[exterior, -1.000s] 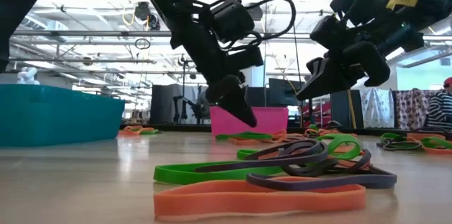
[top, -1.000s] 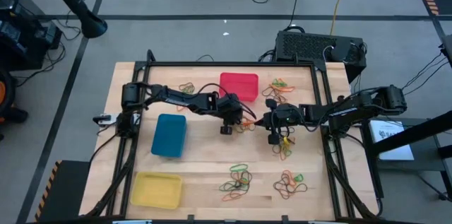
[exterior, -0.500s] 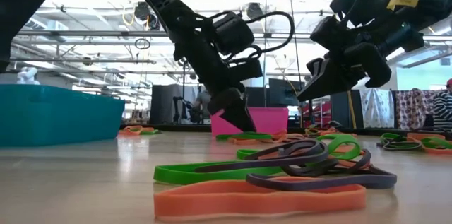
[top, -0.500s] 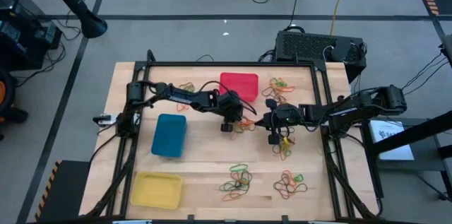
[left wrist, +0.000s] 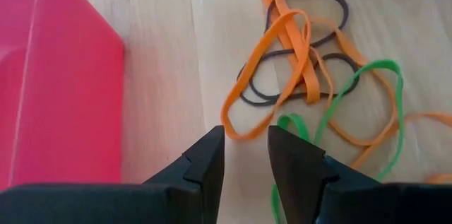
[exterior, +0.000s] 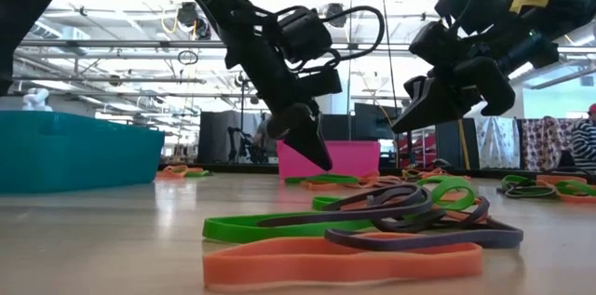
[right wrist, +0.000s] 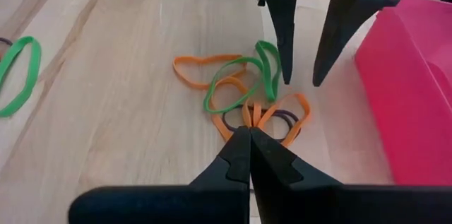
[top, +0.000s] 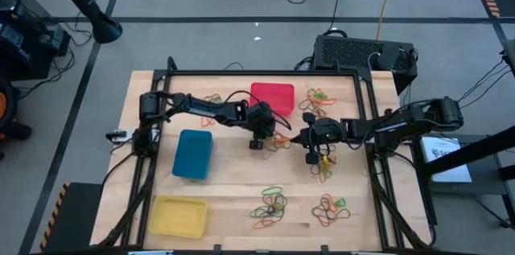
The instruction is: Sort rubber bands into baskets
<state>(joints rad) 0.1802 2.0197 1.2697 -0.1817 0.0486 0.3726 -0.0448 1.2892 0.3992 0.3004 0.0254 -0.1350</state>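
1. Centrally, a tangle of rubber bands in orange, green and dark loops lies on the wooden table, at about 6 o'clock from the red basket; that nearness probably explains why both arms converge there.
2. Left gripper: fingers parted by a narrow gap, holding nothing, poised just above an orange loop beside the red basket's wall, seemingly lined up for a pick.
3. Right gripper: fingers pressed together, empty, hovering at 3 o'clock of the tangle.
4. Blue basket and yellow basket stand toward 8 o'clock; further band piles lie at 6 o'clock.
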